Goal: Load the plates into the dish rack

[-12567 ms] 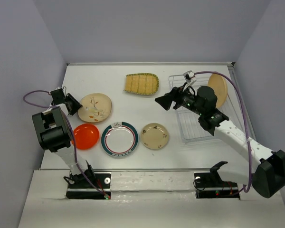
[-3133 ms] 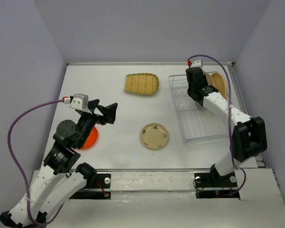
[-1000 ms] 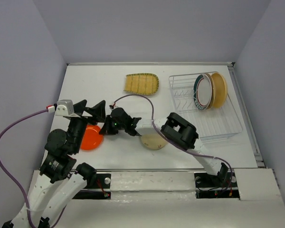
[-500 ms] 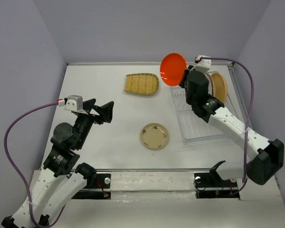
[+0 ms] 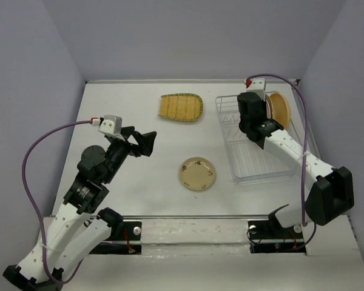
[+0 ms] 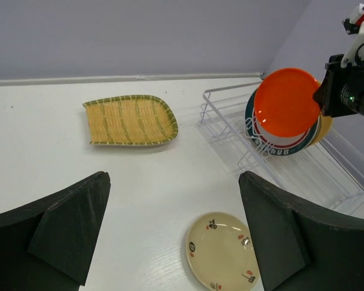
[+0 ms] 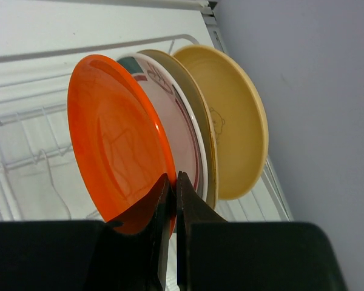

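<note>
At the far end of the rack [image 5: 261, 163], right jaws clamp the orange plate [image 6: 287, 102]; left jaws apart. I'd seat it upright, then release.

White wire dish rack [image 5: 261, 163], far right, holds four upright plates [image 7: 230, 121], small orange plate [image 6: 287, 102] leftmost. Beige patterned plate [image 5: 198, 173] and ribbed yellow-green oblong dish [image 5: 181, 107] lie flat, left.

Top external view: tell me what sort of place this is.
Probably a robot test cell, not a kitchen: white table boxed in by lavender walls, left arm and right arm bolted at its near edge, a dish rack holding plates.
</note>
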